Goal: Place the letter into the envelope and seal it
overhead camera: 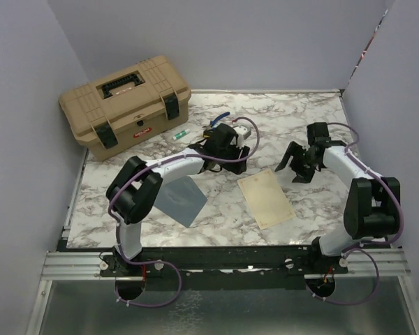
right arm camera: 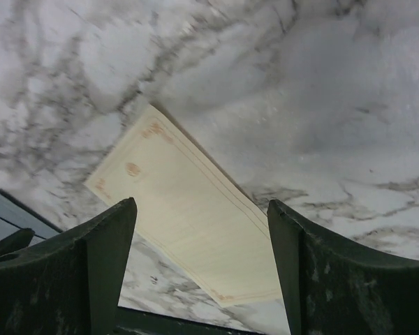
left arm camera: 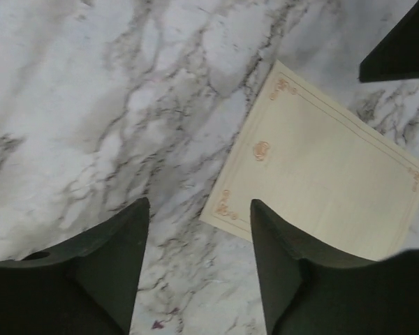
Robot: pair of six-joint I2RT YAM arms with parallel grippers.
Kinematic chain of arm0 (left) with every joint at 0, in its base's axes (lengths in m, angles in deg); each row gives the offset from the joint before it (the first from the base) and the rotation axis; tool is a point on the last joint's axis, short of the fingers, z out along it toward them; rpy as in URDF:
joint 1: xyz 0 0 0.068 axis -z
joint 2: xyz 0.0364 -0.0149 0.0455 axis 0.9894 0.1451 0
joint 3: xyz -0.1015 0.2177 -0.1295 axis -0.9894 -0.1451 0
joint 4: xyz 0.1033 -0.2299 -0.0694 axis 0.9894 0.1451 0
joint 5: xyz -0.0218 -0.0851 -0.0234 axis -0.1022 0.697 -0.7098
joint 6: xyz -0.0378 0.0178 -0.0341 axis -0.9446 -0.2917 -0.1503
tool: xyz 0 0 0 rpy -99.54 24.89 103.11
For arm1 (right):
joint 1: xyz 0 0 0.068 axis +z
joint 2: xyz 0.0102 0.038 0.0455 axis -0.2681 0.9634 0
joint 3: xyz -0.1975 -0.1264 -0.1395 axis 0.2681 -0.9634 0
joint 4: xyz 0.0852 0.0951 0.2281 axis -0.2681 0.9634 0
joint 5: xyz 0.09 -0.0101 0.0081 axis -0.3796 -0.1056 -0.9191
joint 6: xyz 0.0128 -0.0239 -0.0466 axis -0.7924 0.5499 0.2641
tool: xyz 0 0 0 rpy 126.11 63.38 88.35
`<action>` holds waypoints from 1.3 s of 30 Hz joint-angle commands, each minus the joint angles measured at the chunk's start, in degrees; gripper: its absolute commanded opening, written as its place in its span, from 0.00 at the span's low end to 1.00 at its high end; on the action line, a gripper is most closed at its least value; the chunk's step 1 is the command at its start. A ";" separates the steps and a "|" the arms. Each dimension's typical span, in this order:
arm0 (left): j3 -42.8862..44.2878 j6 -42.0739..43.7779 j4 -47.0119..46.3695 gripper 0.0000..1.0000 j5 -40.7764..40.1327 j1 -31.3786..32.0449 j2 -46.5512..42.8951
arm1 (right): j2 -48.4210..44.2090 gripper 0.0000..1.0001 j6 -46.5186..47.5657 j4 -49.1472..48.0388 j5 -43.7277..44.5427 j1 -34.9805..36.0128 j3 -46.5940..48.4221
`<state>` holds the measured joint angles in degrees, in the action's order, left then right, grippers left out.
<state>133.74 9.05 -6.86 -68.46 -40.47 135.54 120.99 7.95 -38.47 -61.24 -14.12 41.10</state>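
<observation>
Letter (overhead camera: 266, 198) flat on surface (overhead camera: 314, 118), envelope (overhead camera: 181, 197) apart.
Both arms' jaws spread, empty; best to pinch one letter edge low, without creasing.

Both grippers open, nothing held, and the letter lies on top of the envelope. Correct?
No. The top view shows the letter on the table, apart from the envelope. The left gripper and right gripper are open, nothing held.

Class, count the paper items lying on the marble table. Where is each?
2. The cream letter lies near the front, right of centre. The blue-grey envelope lies to its left, partly under the left arm. More could hide beneath that arm.
</observation>
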 commanded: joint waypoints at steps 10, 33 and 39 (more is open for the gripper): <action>7.35 -7.81 -8.93 0.29 19.09 7.06 13.16 | -0.69 0.78 3.20 3.08 -0.83 -0.11 -11.09; 1.88 -10.88 -2.72 0.16 0.89 4.62 16.18 | -4.74 0.77 4.12 -6.02 -17.77 -0.11 -23.95; 6.86 -10.65 -1.92 0.18 4.61 3.03 16.32 | -5.99 0.75 2.66 -6.75 -18.21 -0.05 -21.91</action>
<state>137.80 -2.07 -13.85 -62.56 -36.20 149.88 115.35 9.96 -43.10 -80.56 -14.23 18.98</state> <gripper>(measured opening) 0.160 0.754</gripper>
